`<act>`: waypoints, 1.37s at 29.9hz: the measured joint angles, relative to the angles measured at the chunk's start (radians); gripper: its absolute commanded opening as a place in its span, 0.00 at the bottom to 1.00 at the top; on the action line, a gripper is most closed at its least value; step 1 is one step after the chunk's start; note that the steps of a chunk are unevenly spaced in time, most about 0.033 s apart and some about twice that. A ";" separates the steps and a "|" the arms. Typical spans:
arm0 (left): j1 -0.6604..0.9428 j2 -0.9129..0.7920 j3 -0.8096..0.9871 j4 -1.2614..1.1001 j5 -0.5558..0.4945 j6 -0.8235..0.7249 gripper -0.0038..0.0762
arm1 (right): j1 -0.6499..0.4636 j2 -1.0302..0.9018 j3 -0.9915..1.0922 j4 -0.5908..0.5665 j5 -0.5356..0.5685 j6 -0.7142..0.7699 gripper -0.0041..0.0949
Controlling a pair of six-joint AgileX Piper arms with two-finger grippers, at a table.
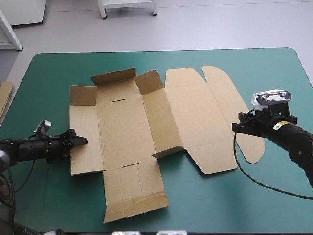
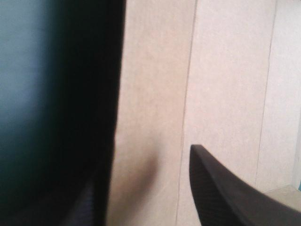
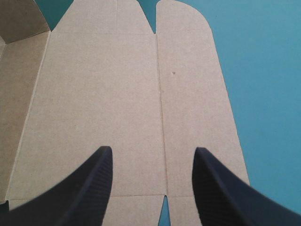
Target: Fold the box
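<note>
Shows the brown box opened out across the middle of the teal-green bench, mostly flat. Has short flaps raised along its far-left side and one wall standing up the middle, with the lid and its rounded tuck flap flat to the right. Finds the left jaws spread at the box's left edge, toward the near corner: one black finger over the board, the other a dark blur on the bench side, the edge running between them. Finds the right jaws spread too, over the lid's right end, gripping nothing, the crease between lid and tuck flap passing between the fingers. Notes a sliver of spare board at the bench's left edge.
</note>
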 measured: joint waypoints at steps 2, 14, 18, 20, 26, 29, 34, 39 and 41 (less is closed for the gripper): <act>-0.037 0.002 0.001 -0.007 -0.001 0.014 0.50 | 0.000 0.000 0.000 0.000 0.000 0.000 0.54; -0.110 0.008 0.004 -0.007 -0.029 0.063 0.04 | 0.000 0.000 0.000 0.000 0.004 0.000 0.53; -0.112 0.008 0.005 -0.029 -0.014 0.097 0.04 | 0.000 0.000 0.000 0.000 0.006 0.000 0.53; -0.113 0.008 -0.004 -0.024 -0.004 0.123 0.04 | 0.000 0.000 0.000 0.000 0.007 0.000 0.53; -0.133 0.021 -0.116 0.044 0.019 0.200 0.04 | 0.000 0.000 0.000 0.000 0.007 0.000 0.53; -0.169 0.021 -0.204 0.114 0.024 0.228 0.04 | 0.000 0.000 0.000 0.000 0.008 0.000 0.53; -0.280 0.032 -0.395 0.262 0.027 0.302 0.04 | 0.000 0.000 0.000 0.000 0.008 0.000 0.53; -0.403 0.094 -0.590 0.455 0.045 0.328 0.04 | 0.000 0.000 0.000 0.000 0.008 0.000 0.53; -0.450 0.128 -0.667 0.530 0.057 0.346 0.04 | 0.000 0.000 0.000 0.000 0.008 0.000 0.53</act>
